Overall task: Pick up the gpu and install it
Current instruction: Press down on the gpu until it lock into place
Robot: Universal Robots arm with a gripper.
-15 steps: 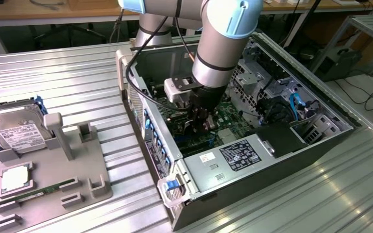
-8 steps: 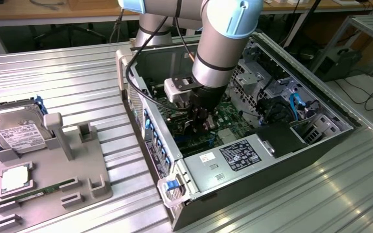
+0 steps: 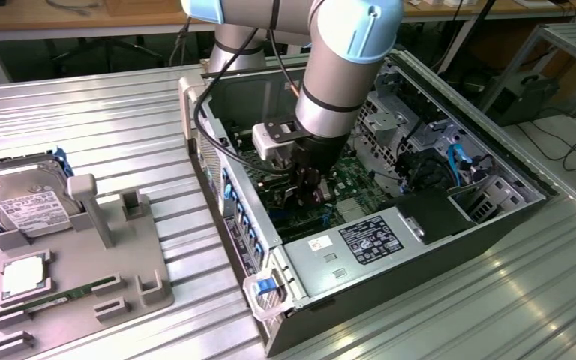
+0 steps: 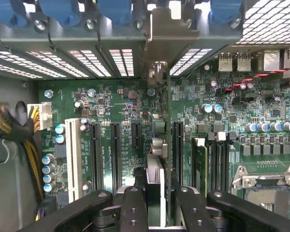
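Observation:
The gpu (image 4: 157, 140) appears edge-on in the wrist view as a thin light grey card standing upright over the green motherboard (image 4: 111, 101). It lies between two black expansion slots (image 4: 135, 145). Its silver bracket (image 4: 170, 34) reaches the case's rear slot openings. My gripper (image 4: 157, 205) is shut on the card's near end, with a black finger (image 4: 133, 208) on each side. In the exterior view the gripper (image 3: 306, 191) reaches down inside the open computer case (image 3: 528, 196). I cannot tell whether the card sits in a slot.
A grey parts holder (image 3: 138, 300) at the exterior view's left carries a silver hard drive (image 3: 28, 202), a square chip (image 3: 23, 274) and a green memory stick (image 3: 58, 296). Inside the case are a power supply (image 3: 368, 240), cable bundles (image 4: 9, 130) and the processor socket (image 4: 266, 188).

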